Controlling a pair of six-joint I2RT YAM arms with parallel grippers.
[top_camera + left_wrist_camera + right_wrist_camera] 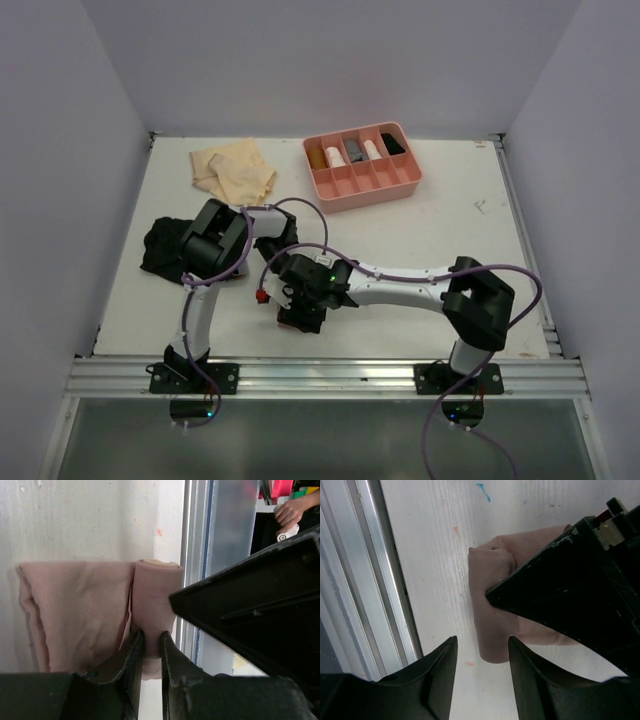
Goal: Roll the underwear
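The dusty pink underwear (75, 615) lies on the white table by the near rail, its near side rolled into a tube (155, 595). My left gripper (151, 642) is shut on the left end of that roll. In the right wrist view the same roll (492, 605) points toward my right gripper (482, 652), which stands open with its fingers just short of the roll's end, not touching it. In the top view both grippers meet at the table's front middle and cover the pink piece. The black underwear (160, 250) lies at the left, the pale tan underwear (235, 170) at the back left.
A pink divided tray (400, 190) with rolled items stands at the back centre-right. The aluminium rail (330, 375) runs along the near table edge, right beside the roll. The left arm's elbow (215, 245) rises beside the black piece.
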